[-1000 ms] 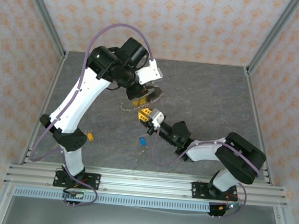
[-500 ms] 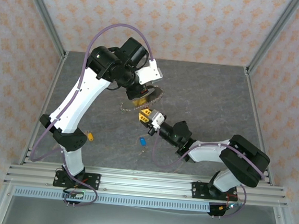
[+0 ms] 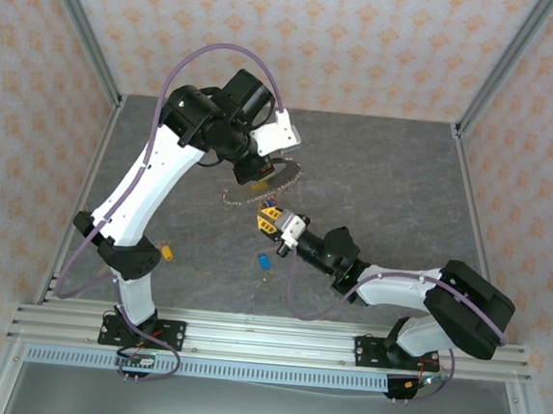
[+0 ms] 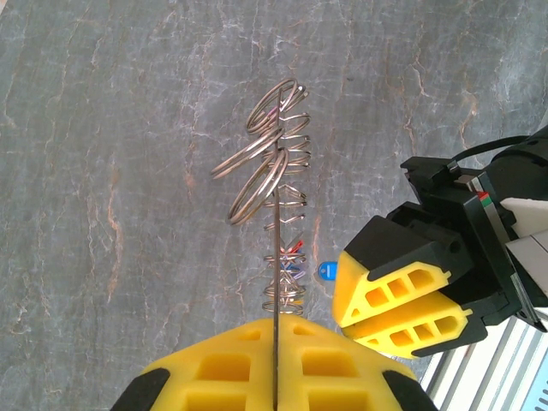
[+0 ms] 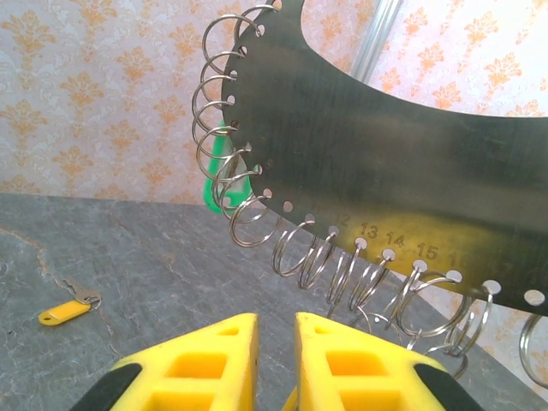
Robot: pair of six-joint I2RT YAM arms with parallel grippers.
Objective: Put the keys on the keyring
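Since the right arm has swung its elbow out toward the lower right of the overhead view, the right end effector (image 3: pixel 271 219) now sits a little lower in the frame, just clear of the keyring (image 3: pixel 281 175) instead of close under it. Its fingers stand at a narrow gap, and I see nothing between them in the right wrist view. I read that as a small retreat, so this pass seems not to have added a key.

The left end effector (image 4: pixel 276 336) has not shifted. It is clamped on the edge of the keyring, a thin dark plate with numbered holes and wire loops (image 5: pixel 224 116) along its rim, held upright above the table (image 3: pixel 396 169) near the frame's centre. A green key tag (image 5: pixel 214 184) hangs among the loops at the plate's left.

Two keys lie loose on the table. The blue key (image 3: pixel 264 259) is below the end effectors, and the yellow key (image 3: pixel 166 252) is well apart, at the left by the left arm's base. Both are tiny and flat, so picking them up looks awkward, and the crowded loops leave little room for threading.
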